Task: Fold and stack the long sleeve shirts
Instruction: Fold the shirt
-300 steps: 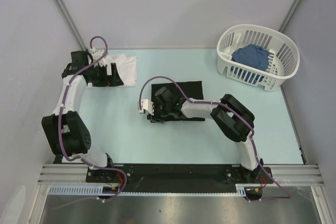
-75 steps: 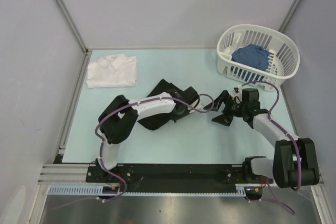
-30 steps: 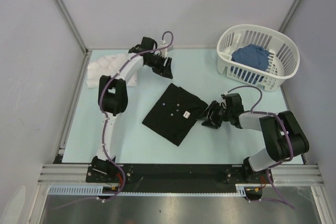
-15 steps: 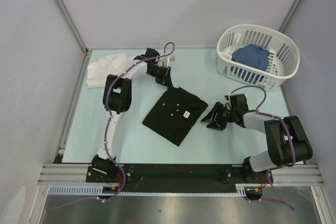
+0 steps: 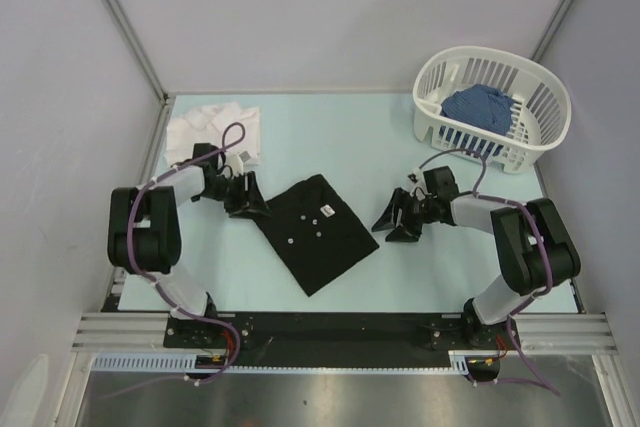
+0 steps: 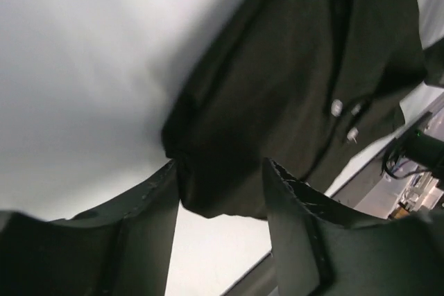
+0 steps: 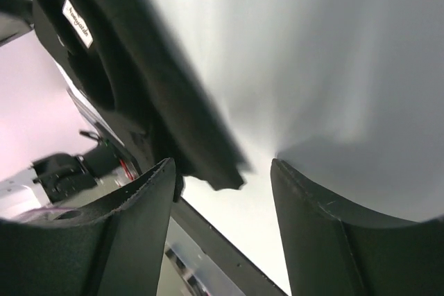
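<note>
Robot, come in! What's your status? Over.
Status: left tool open around black shirt corner; right tool open at opposite corner. Shirt folded flat, white shirt apart, unstacked. Basket aside, nothing blocking.

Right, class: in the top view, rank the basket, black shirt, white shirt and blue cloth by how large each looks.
1. basket
2. black shirt
3. white shirt, close to the black one; the left arm hides part of it
4. blue cloth, partly hidden inside the basket

On the black shirt [image 7: 132, 95], one white label [image 7: 76, 24] bears dark script, too small and blurred to read.
</note>
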{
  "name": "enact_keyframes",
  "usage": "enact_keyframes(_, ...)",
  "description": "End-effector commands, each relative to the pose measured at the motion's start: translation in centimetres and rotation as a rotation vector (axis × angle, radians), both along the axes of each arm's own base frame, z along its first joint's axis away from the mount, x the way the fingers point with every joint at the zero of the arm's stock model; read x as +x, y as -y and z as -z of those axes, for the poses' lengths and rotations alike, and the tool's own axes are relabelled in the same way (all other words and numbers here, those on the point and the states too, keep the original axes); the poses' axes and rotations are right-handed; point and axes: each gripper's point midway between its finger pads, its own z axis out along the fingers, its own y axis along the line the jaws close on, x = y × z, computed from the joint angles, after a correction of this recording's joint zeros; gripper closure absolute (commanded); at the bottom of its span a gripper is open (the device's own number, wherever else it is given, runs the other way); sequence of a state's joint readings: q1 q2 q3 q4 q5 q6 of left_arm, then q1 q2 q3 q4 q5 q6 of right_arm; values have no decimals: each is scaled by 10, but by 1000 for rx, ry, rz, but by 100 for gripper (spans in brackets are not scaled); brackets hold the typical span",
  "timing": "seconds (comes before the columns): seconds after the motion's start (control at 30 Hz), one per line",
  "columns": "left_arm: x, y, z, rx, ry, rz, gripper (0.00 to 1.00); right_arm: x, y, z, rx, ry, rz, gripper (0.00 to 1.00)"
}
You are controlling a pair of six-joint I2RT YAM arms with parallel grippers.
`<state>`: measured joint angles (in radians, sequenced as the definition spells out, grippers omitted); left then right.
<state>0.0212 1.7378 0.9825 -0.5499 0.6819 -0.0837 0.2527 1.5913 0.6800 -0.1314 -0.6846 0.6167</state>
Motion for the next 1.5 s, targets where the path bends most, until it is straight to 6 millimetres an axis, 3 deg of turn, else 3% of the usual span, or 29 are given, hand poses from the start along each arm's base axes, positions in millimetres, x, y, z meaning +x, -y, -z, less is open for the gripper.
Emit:
enact_keyframes(0.0, -11, 3, -15, 30, 39, 29, 41, -12, -20, 1, 4, -11, -142, 38)
enact_keyframes(0.07, -1, -10, -20, 35, 63, -13, 41, -9, -23, 5, -5, -7, -151, 39)
enact_keyframes(0.17, 10, -21, -28, 44, 102, -36, 39, -11, -25, 15, -33, -21, -183, 49)
enact_keyframes(0.23, 17, -26, -33, 48, 127, -42, 37, -15, -24, 21, -54, -26, -221, 71)
enact_keyframes(0.27, 23, -26, -40, 47, 162, -20, 37, -16, -20, 24, -84, -33, -229, 89)
enact_keyframes(0.33, 26, -26, -47, 47, 199, 13, 37, 1, -10, 29, -155, 21, -253, 100)
enact_keyframes(0.4, 25, -28, -51, 67, 248, 61, 36, 15, -1, 31, -208, 47, -267, 100)
enact_keyframes(0.43, 23, -29, -51, 75, 260, 79, 37, 33, 4, 29, -255, 94, -263, 100)
enact_keyframes(0.57, 8, -31, -42, 125, 296, 186, 37, 110, -6, 6, -362, 338, -380, 100)
enact_keyframes(0.67, 0, -32, -34, 159, 299, 243, 36, 135, -15, -3, -442, 435, -444, 100)
enact_keyframes(0.73, 0, -31, -33, 164, 307, 262, 36, 158, -17, -21, -492, 534, -466, 92)
enact_keyframes(0.77, 0, -30, -32, 166, 308, 271, 36, 163, -16, -28, -497, 554, -459, 82)
enact_keyframes(0.83, 1, -22, -36, 137, 317, 289, 37, 170, -15, -53, -486, 605, -437, 73)
enact_keyframes(0.87, 1, -17, -39, 128, 322, 301, 38, 167, -12, -59, -471, 599, -437, 67)
enact_keyframes(0.9, -4, -3, -40, 115, 324, 345, 39, 163, -11, -72, -454, 612, -425, 66)
enact_keyframes(0.97, -12, 14, -49, 72, 341, 394, 43, 151, -9, -80, -426, 595, -430, 64)
enact_keyframes(1.07, -31, 44, -59, 17, 376, 511, 52, 126, -12, -98, -324, 570, -413, 65)
enact_keyframes(1.13, -50, 57, -50, 4, 349, 587, 55, 99, -23, -106, -196, 523, -418, 65)
enact_keyframes(1.2, -62, 56, -35, 21, 291, 605, 57, 68, -39, -111, -47, 467, -465, 66)
enact_keyframes(1.33, -62, 42, 3, 109, 147, 586, 58, 8, -58, -95, 111, 309, -515, 66)
enact_keyframes(1.47, -59, 22, 26, 219, 59, 551, 58, -16, -67, -73, 142, 248, -564, 67)
